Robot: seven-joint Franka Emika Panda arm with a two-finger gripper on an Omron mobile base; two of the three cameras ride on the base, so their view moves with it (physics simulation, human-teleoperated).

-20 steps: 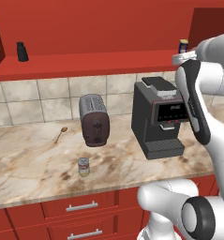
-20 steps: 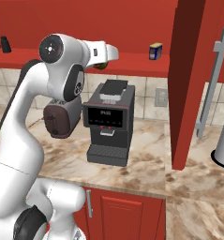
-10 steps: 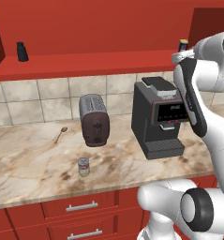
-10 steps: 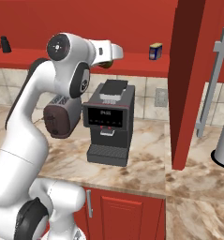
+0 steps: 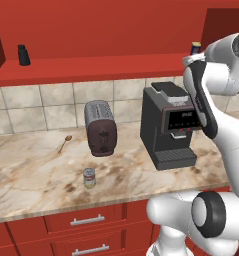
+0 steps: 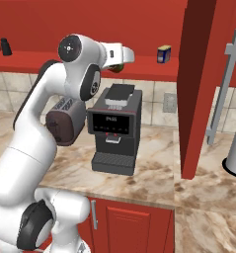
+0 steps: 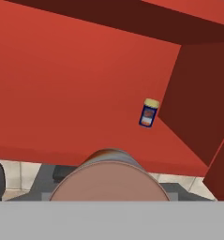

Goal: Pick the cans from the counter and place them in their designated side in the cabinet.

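Up by the glossy red wall cabinet's open shelf (image 6: 144, 66), the gripper (image 6: 120, 64) pinches the dark red cylindrical can (image 7: 109, 177); the silvery labelled can (image 5: 89, 178) stands on the veined marble counter (image 5: 31, 180).

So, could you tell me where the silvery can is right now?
The silvery can stands on the counter in the left base view, in front of the toaster, right of the wooden spoon.

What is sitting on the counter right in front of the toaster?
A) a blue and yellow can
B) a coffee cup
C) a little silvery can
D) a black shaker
C: in the left base view a silvery can stands alone on the counter just in front of the toaster; the blue and yellow can and the black shaker are up on the red shelf.
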